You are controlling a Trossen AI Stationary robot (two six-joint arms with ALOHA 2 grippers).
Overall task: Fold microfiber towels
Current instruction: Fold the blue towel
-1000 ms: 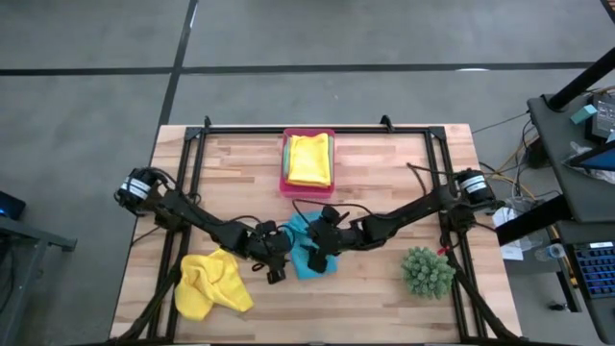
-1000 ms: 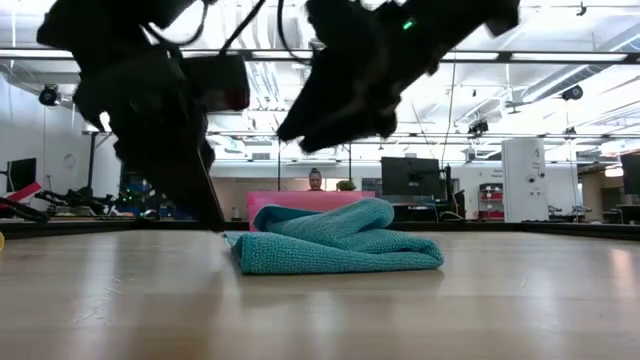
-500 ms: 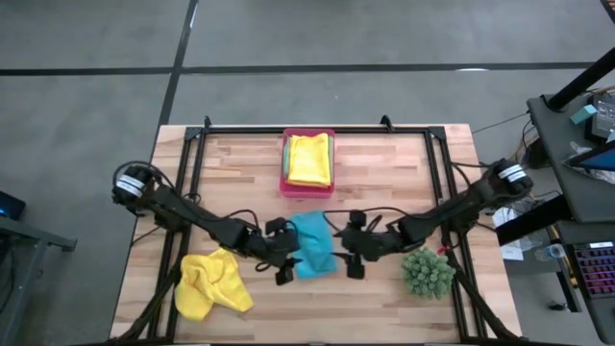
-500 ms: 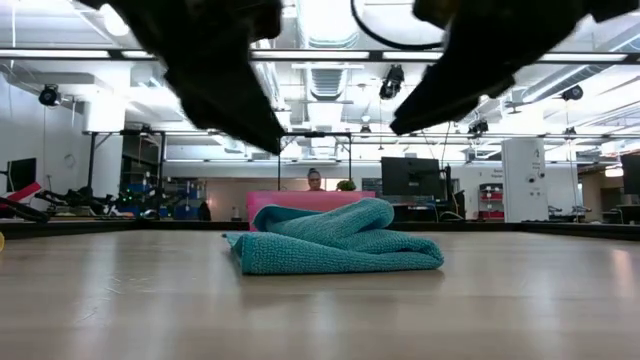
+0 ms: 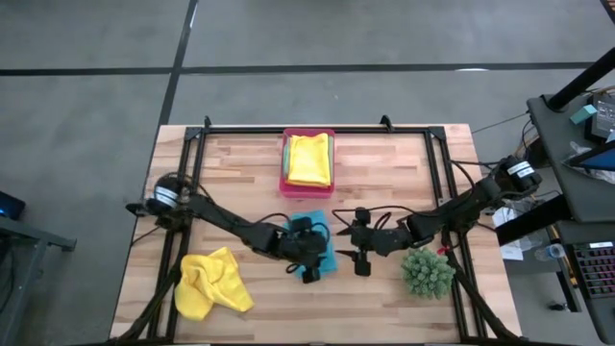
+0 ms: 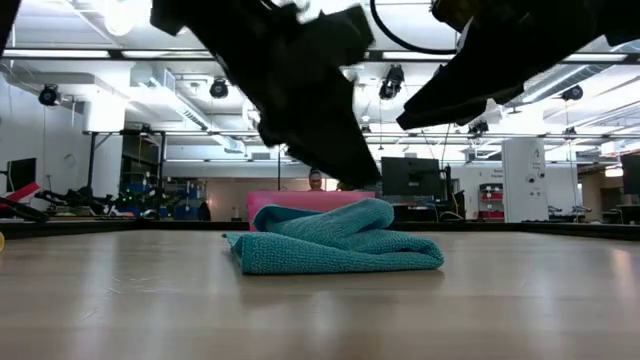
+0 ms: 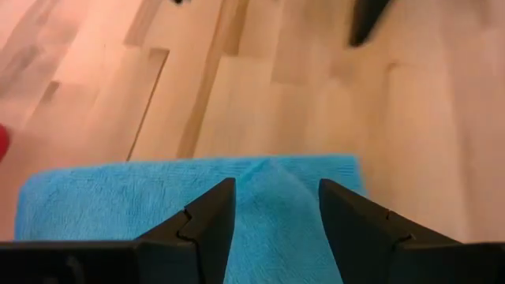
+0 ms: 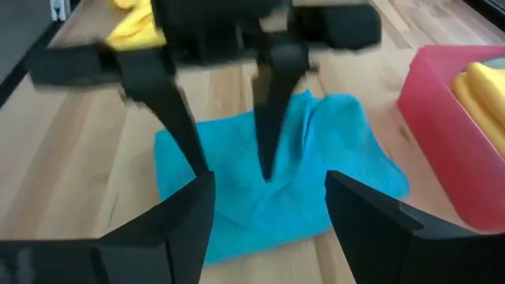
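High view: turquoise towel (image 5: 321, 252) lies folded at mid-table, long axis running from the front edge toward the pink tray (image 5: 285, 181), which holds a folded yellow towel (image 5: 308, 160). A second yellow towel (image 5: 211, 283) sits crumpled at front left; plant (image 5: 428, 272) at front right. Left gripper (image 5: 307, 258) is over the turquoise towel, fingers apart. Right gripper (image 5: 359, 253) is just beside the towel's right edge, fingers apart, empty. Half a second ago the left gripper was beside the towel's left edge; it has since moved over it.

Low view: towel (image 6: 335, 239) is a low flat bundle, long axis across the picture.

Left wrist view: fingers (image 7: 207, 221) spread, turquoise cloth (image 7: 118, 201) below, not pinched.

Right wrist view: fingers (image 8: 183, 213) spread; towel (image 8: 331, 170) ahead, left gripper (image 8: 229, 154) above it.
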